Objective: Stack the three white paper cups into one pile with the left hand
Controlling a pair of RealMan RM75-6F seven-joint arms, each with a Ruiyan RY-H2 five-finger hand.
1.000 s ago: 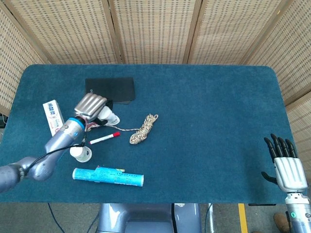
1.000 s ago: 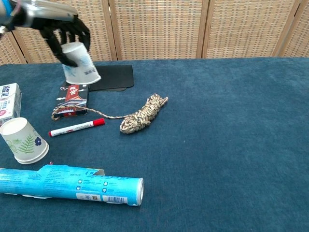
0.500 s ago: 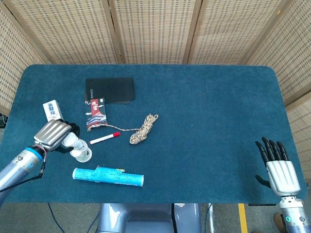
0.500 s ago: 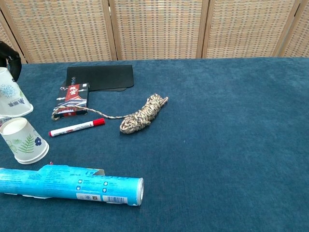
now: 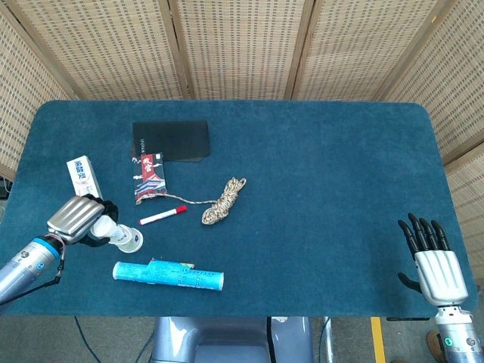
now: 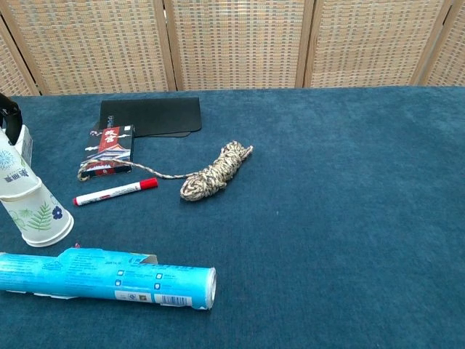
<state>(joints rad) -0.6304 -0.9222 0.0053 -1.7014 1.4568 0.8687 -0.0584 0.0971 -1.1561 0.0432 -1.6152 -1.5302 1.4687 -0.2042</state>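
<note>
A white paper cup with a leaf print point(image 6: 41, 217) stands upside down near the table's front left point(image 5: 128, 241). My left hand point(image 5: 76, 218) grips a second white cup point(image 6: 14, 171) and holds it down over the top of the first, so the two overlap. Only a dark fingertip point(image 6: 9, 113) of that hand shows in the chest view. No third cup can be made out apart from these. My right hand point(image 5: 434, 261) hovers over the table's front right corner, holding nothing, its fingers apart.
A blue tube point(image 6: 109, 275) lies just in front of the cups. A red-capped marker point(image 6: 115, 191), a rope coil point(image 6: 216, 171), a red-and-black packet point(image 6: 111, 149) and a black pad point(image 6: 151, 115) lie to their right. A white box point(image 5: 82, 175) sits behind the left hand.
The left hand carried its cup from above the packet to the front left and lowered it onto the leaf-print cup. The right hand shifted slightly inward.
</note>
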